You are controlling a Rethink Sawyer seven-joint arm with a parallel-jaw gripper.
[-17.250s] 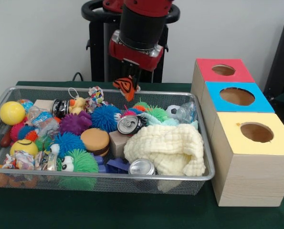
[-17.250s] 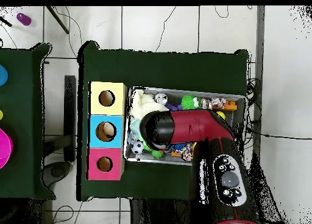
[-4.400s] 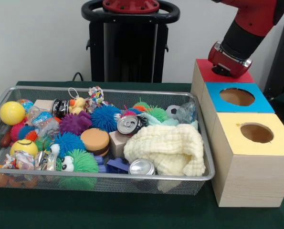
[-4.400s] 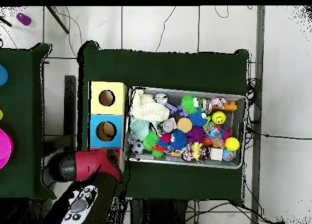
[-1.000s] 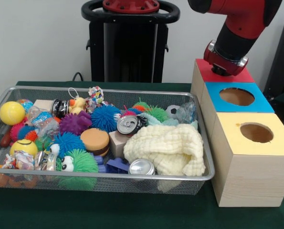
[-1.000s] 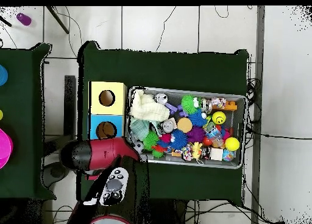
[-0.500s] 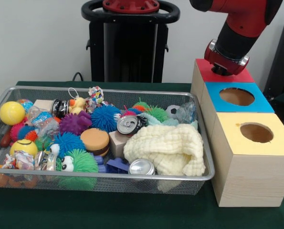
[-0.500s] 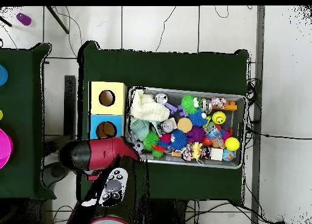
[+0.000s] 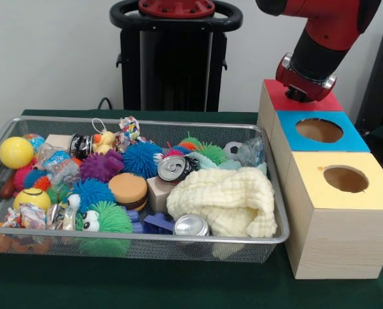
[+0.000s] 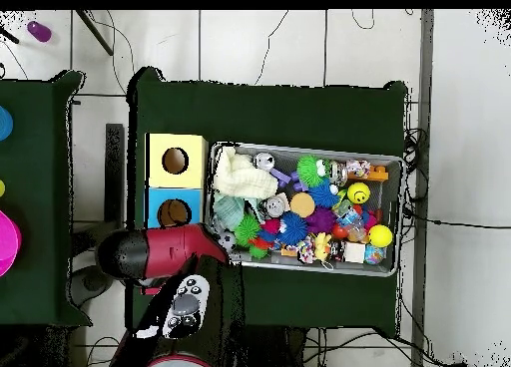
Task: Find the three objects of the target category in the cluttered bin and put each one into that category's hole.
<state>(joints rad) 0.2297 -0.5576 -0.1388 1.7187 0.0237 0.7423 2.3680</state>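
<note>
The wire bin (image 9: 268,235) of mixed toys sits nearest, beside the yellow box (image 9: 342,212) and blue box (image 9: 317,132). Farthest, the gripper (image 9: 305,93) reaches into the red box (image 9: 278,96); finger state cannot be determined.

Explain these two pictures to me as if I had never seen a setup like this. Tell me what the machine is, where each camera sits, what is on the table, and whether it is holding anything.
The red and black machine is a robot arm. One picture is taken from across the table, facing the robot; the other looks straight down from above, with the robot's base at the bottom.

On the green table stands a wire mesh bin full of clutter: spiky rubber balls, drink cans, a yellow ball, a cream cloth. Beside it is a row of three wooden boxes with a round hole in each coloured top: yellow, blue and red.

The arm's end reaches into the red box, hiding its hole. Its gripper is hidden, so I cannot tell whether it holds anything.
</note>
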